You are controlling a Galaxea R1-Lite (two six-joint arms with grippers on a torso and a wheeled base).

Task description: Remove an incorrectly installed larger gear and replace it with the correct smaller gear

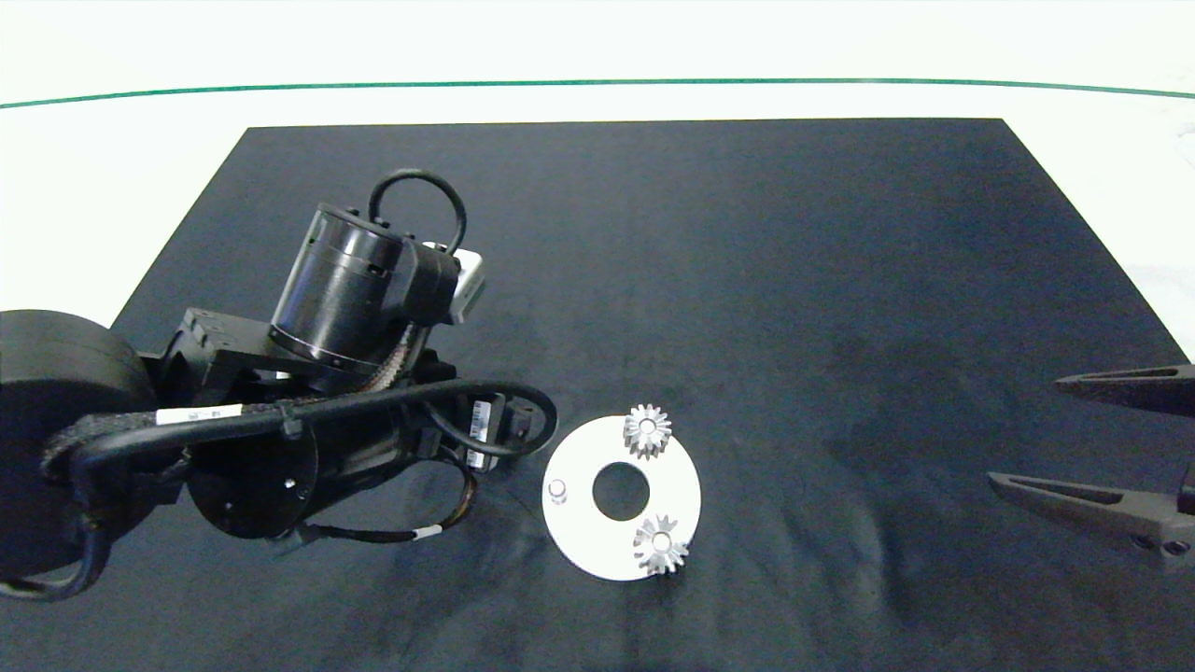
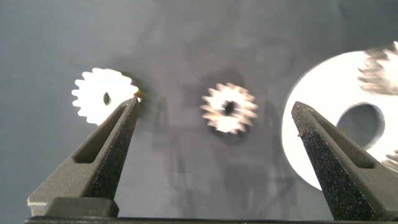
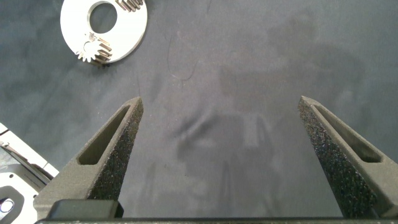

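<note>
In the left wrist view my left gripper (image 2: 216, 106) is open and hangs over the dark mat. The smaller gear (image 2: 229, 107), silver with a round bore, lies flat between its fingers. The larger gear (image 2: 102, 94), bright with a small centre hole, lies just beyond one fingertip (image 2: 132, 104). Beside them sits a white round plate (image 1: 583, 537), also seen from the left wrist (image 2: 323, 124). It carries two small gears (image 1: 646, 431) (image 1: 661, 543) and a bare peg (image 1: 557, 491). The left arm hides both loose gears in the head view. My right gripper (image 1: 1025, 429) stays open at the right edge.
A dark mat (image 1: 747, 261) covers the white table. The bulky left arm (image 1: 355, 299) with its cables stands left of the plate. From the right wrist the plate (image 3: 74, 28) lies far off, and only bare mat lies between those fingers (image 3: 118, 134).
</note>
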